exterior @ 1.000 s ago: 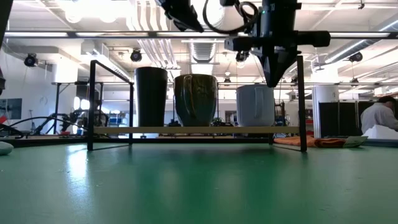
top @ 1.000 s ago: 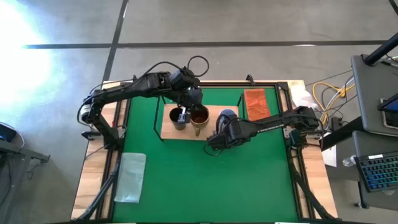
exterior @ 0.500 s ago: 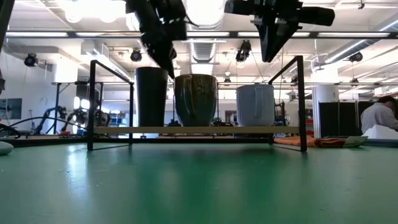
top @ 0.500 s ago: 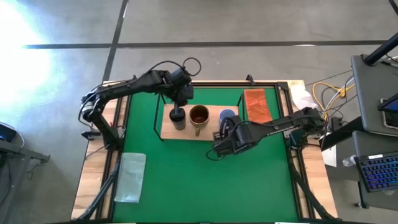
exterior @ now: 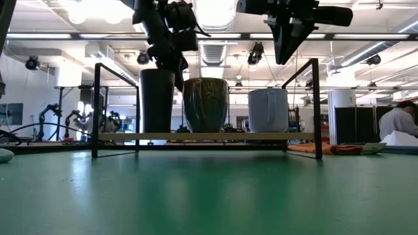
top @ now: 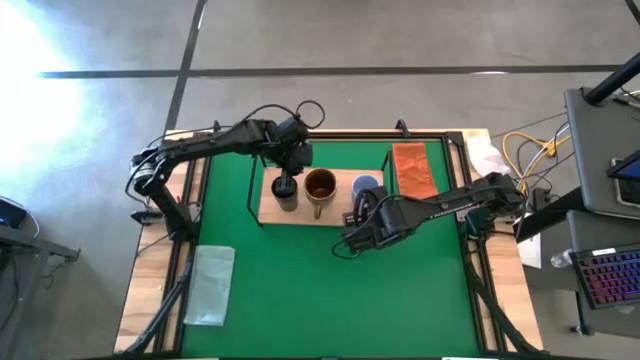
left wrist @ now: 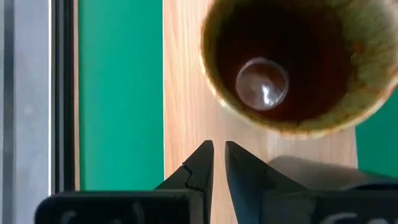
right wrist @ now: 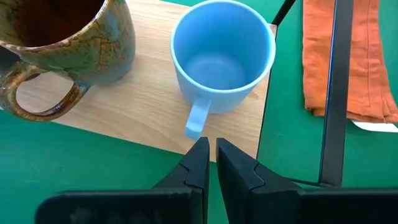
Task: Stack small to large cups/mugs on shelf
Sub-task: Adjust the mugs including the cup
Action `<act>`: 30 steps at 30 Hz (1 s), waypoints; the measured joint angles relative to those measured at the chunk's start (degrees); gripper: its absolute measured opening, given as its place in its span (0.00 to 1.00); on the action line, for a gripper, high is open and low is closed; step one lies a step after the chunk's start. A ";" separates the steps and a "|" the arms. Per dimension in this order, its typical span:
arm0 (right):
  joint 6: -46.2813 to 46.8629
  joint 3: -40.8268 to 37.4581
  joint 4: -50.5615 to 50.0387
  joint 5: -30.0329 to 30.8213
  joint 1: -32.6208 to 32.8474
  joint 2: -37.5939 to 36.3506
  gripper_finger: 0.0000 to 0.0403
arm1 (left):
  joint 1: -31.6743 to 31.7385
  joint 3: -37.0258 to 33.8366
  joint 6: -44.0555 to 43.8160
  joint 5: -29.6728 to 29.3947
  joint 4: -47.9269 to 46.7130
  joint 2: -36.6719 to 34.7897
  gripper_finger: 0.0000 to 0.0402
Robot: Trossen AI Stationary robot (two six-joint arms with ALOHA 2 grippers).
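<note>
On the light-wood shelf (top: 270, 213) stand, from left to right, the black cup (top: 287, 192), the brown-gold mug (top: 320, 186) and the pale blue mug (top: 366, 186), each on its base, as the low view also shows (exterior: 159, 101) (exterior: 206, 104) (exterior: 268, 109). My left gripper (exterior: 175, 64) is shut and points down just behind the black cup, beside the brown-gold mug (left wrist: 292, 62). My right gripper (right wrist: 211, 152) is shut and empty. It hangs above the shelf's near edge, in line with the blue mug's handle (right wrist: 198, 121).
The shelf's black wire frame rises at both ends (exterior: 317, 108) (exterior: 96, 111). A folded orange cloth (top: 412, 168) lies right of the shelf. A pale cloth (top: 210, 285) lies at the near left. A person (exterior: 398, 124) is in the room behind.
My left gripper has gone from above the brown-gold mug toward the table's left and down, to just behind the black cup. My right gripper has risen from beside the blue mug and drawn back a little toward the near edge. The three vessels have stayed in place.
</note>
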 joint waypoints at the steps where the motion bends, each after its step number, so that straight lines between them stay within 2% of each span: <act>1: 0.16 0.00 0.02 0.00 0.00 0.00 0.06 | -0.04 0.04 0.09 0.80 0.52 0.00 0.07; 5: 0.42 0.00 -0.02 -0.02 0.00 0.00 0.06 | -0.31 -0.01 0.44 4.13 0.59 0.10 0.07; 21: 1.93 -0.04 0.02 -0.57 0.79 0.02 0.06 | -2.95 -0.02 1.64 4.97 5.96 2.36 0.07; 27: 2.98 -0.04 -0.61 -0.03 1.49 0.00 0.06 | -2.89 -0.02 1.62 -1.11 4.51 0.07 0.07; 30: 3.00 -0.04 -1.69 0.56 1.51 -0.04 0.06 | -2.84 -0.02 1.57 -1.75 2.07 -1.83 0.07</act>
